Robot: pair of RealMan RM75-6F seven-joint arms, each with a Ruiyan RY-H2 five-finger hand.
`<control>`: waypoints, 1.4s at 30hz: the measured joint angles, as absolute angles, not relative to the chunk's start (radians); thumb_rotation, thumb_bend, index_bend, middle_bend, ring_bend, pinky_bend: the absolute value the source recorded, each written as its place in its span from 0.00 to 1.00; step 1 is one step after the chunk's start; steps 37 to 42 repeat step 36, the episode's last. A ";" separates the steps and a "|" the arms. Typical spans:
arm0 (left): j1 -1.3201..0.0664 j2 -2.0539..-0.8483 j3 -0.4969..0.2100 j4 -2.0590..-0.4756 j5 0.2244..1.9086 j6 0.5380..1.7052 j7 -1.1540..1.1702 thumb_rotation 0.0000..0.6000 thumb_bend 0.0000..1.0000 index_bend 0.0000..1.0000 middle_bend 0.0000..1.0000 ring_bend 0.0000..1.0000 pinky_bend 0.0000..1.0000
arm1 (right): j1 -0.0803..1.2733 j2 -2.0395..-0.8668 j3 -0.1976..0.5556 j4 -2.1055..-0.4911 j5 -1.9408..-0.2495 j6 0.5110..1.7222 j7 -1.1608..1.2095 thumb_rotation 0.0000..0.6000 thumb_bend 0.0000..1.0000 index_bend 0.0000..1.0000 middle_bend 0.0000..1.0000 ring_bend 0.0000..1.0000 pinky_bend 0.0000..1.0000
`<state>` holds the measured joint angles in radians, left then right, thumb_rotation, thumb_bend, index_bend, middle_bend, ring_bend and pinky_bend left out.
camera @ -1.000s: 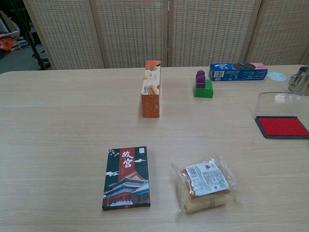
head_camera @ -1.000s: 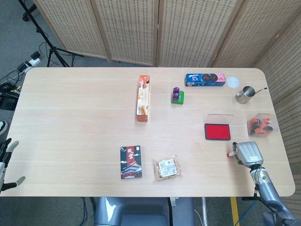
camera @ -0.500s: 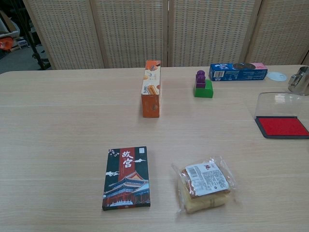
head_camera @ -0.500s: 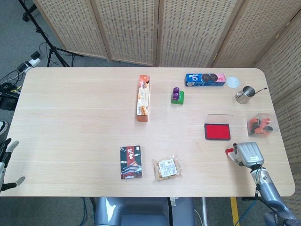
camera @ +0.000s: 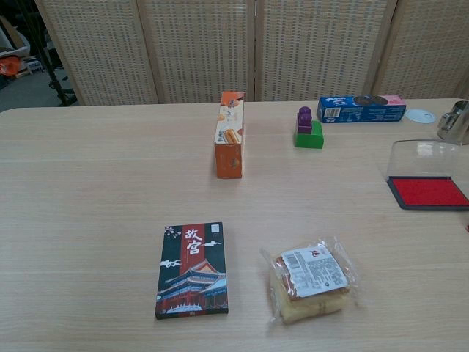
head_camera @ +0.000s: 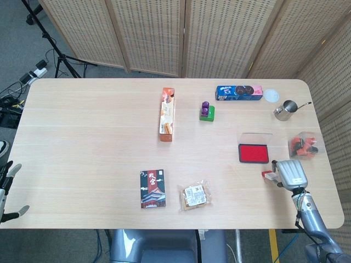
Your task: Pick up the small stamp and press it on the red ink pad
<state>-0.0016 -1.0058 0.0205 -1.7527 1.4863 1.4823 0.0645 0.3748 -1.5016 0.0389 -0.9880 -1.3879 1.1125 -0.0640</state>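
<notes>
The small purple stamp (head_camera: 205,108) (camera: 305,119) stands upright on a green block at the far middle of the table. The red ink pad (head_camera: 254,154) (camera: 429,192) lies uncovered at the right, its clear lid (camera: 421,157) tipped up behind it. My right hand (head_camera: 288,173) hovers just in front of and to the right of the pad, back up, with a small red-and-white thing at its fingertips; it is far from the stamp. Off the near-left corner, my left hand (head_camera: 7,192) hangs with fingers apart and empty. The chest view shows neither hand clearly.
An orange snack box (head_camera: 167,121) stands left of the stamp. A blue cookie pack (head_camera: 239,92), a white lid (head_camera: 271,95) and a metal pitcher (head_camera: 285,109) line the far right. A clear box (head_camera: 303,146) sits right of the pad. A booklet (head_camera: 152,188) and wrapped pastry (head_camera: 195,196) lie near.
My right hand has shifted a little away from me, closer to the ink pad's near right corner. Nothing on the table moved, and the left hand stayed put.
</notes>
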 measured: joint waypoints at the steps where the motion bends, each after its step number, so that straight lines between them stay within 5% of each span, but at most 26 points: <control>1: -0.002 -1.006 0.021 -1.753 1.486 1.482 0.064 1.00 0.03 0.00 0.00 0.00 0.00 | 0.375 -1.510 0.041 -0.973 -1.394 1.121 -0.050 1.00 0.17 0.54 0.95 1.00 1.00; 11: -0.002 -1.003 0.022 -1.753 1.489 1.481 0.058 1.00 0.03 0.00 0.00 0.00 0.00 | 0.374 -1.552 0.049 -0.900 -1.431 1.166 0.025 1.00 0.04 0.54 0.95 1.00 1.00; 17: -0.001 -1.000 0.021 -1.753 1.489 1.483 0.051 1.00 0.03 0.00 0.00 0.00 0.00 | 0.367 -1.550 0.063 -0.907 -1.431 1.188 0.057 1.00 0.05 0.54 0.94 1.00 1.00; 22: 0.000 -0.995 0.020 -1.755 1.492 1.488 0.040 1.00 0.03 0.00 0.00 0.00 0.00 | 0.347 -1.518 0.071 -0.980 -1.440 1.247 0.092 1.00 0.03 0.48 0.82 0.93 1.00; 25: 0.002 -0.993 0.020 -1.756 1.495 1.492 0.035 1.00 0.03 0.00 0.00 0.00 0.00 | 0.329 -1.484 0.074 -1.052 -1.452 1.298 0.114 1.00 0.00 0.35 0.55 0.59 0.80; 27: 0.003 -0.992 0.021 -1.756 1.497 1.494 0.033 1.00 0.03 0.00 0.00 0.00 0.00 | 0.313 -1.458 0.075 -1.106 -1.462 1.336 0.125 1.00 0.00 0.21 0.26 0.21 0.48; 29: 0.005 -0.989 0.022 -1.755 1.503 1.499 0.025 1.00 0.03 0.00 0.00 0.00 0.00 | 0.295 -1.424 0.069 -1.169 -1.478 1.373 0.127 1.00 0.00 0.08 0.06 0.03 0.26; 33: 0.013 -0.981 0.025 -1.752 1.519 1.520 0.003 1.00 0.03 0.00 0.00 0.00 0.00 | 0.248 -1.329 0.043 -1.346 -1.519 1.447 0.097 1.00 0.00 0.00 0.00 0.00 0.03; 36: 0.023 -0.979 0.029 -1.748 1.541 1.545 -0.003 1.00 0.03 0.00 0.00 0.00 0.00 | 0.205 -1.245 0.015 -1.518 -1.553 1.502 0.053 1.00 0.00 0.00 0.00 0.00 0.00; 42: 0.023 -0.979 0.029 -1.748 1.541 1.545 -0.003 1.00 0.03 0.00 0.00 0.00 0.00 | 0.205 -1.245 0.015 -1.518 -1.553 1.502 0.053 1.00 0.00 0.00 0.00 0.00 0.00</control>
